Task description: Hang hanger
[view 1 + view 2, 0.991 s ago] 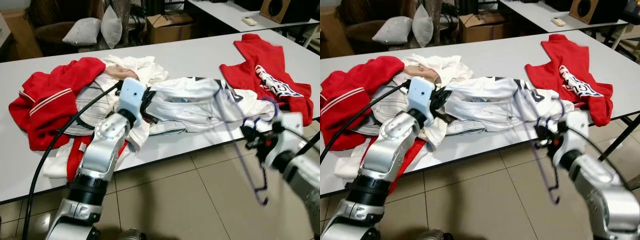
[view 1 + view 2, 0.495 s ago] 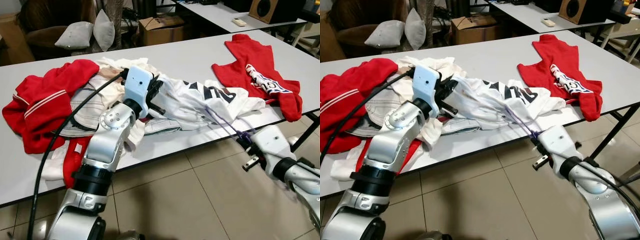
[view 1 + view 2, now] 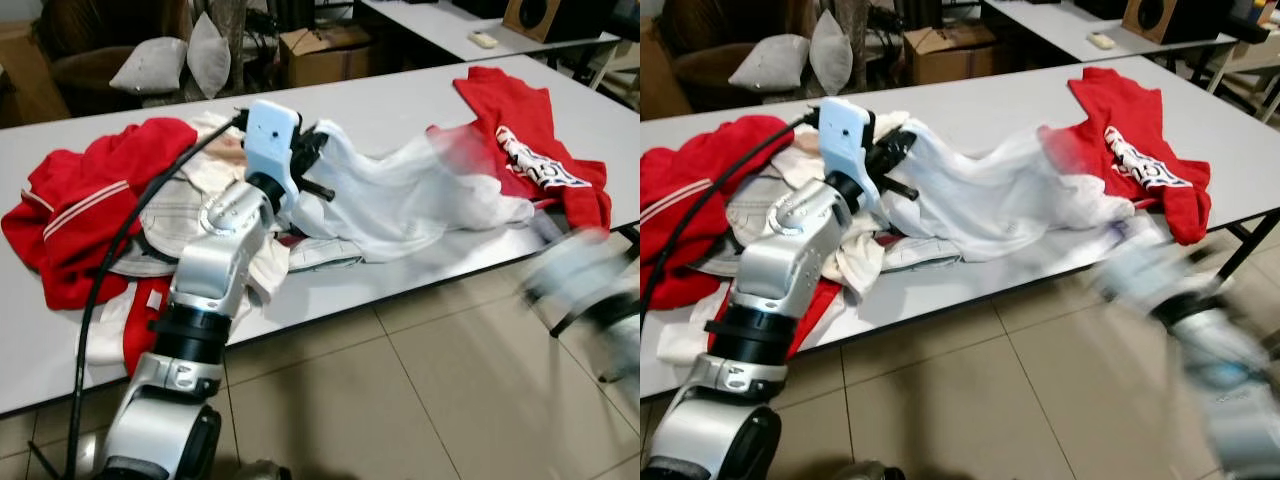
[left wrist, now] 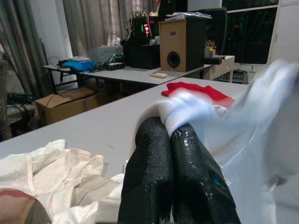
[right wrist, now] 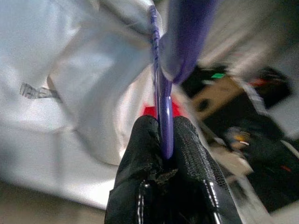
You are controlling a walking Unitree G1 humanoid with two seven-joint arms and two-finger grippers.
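A long white desk (image 3: 400, 100) carries a heap of clothes. The left gripper (image 4: 169, 140) is above the middle of the desk, and its two black fingers are pressed together on a fold of the thin white shirt (image 3: 400, 195). The shirt is lifted at that end and stretches across toward the desk's front edge.

The right gripper (image 5: 162, 140) is low, just off the front edge near the right end, and it looks blurry in the head views. Its fingers are clenched on the thin purple plastic hanger (image 5: 161, 88), which runs up against the white shirt.

A red jacket with white stripes (image 3: 85, 215) lies at the left end. A red shirt with a white patch of letters (image 3: 525, 150) lies at the right end; the letters are too blurry to read. A brown cardboard box (image 3: 325, 50) sits on the floor behind the desk.
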